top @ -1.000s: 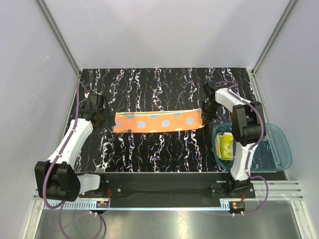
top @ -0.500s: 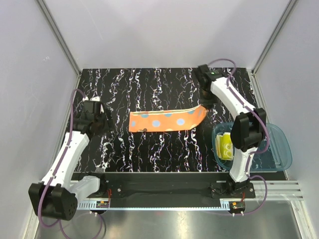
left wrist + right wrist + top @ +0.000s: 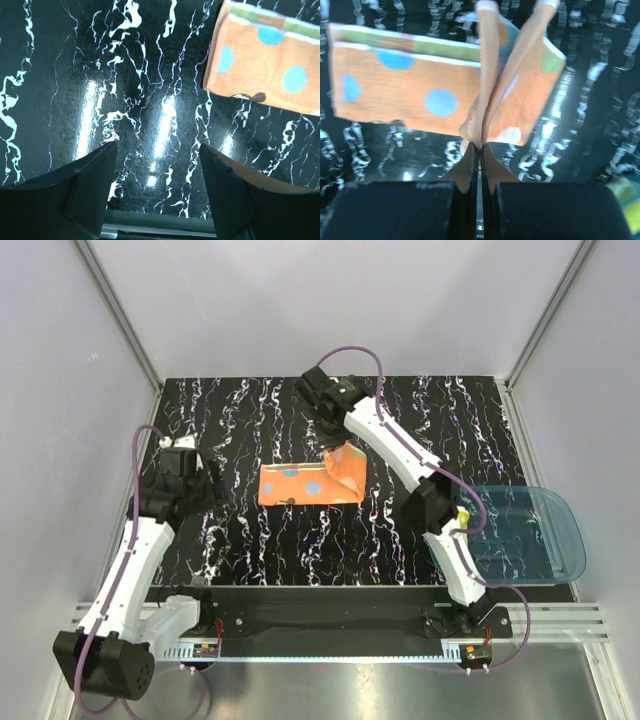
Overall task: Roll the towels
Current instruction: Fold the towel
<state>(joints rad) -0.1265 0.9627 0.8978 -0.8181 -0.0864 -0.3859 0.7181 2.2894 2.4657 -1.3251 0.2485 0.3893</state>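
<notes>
1. Since a second ago my right claw [image 3: 334,445] has dragged the right end of the orange towel [image 3: 295,485] leftward over its own middle, so the long strip now lies folded short.
2. That claw is pinched tight on the lifted end of the orange towel [image 3: 410,95], the cloth fanning up from my fingertips.
3. My left claw [image 3: 157,165] has drawn back; it hovers spread wide over the bare black marbled table [image 3: 75,75], gripping nothing, left of the towel.
4. The blue tray [image 3: 545,535] sits at the right edge, well apart, my right arm crossing its near corner.
5. I count two towels, one tray, two claws.
</notes>
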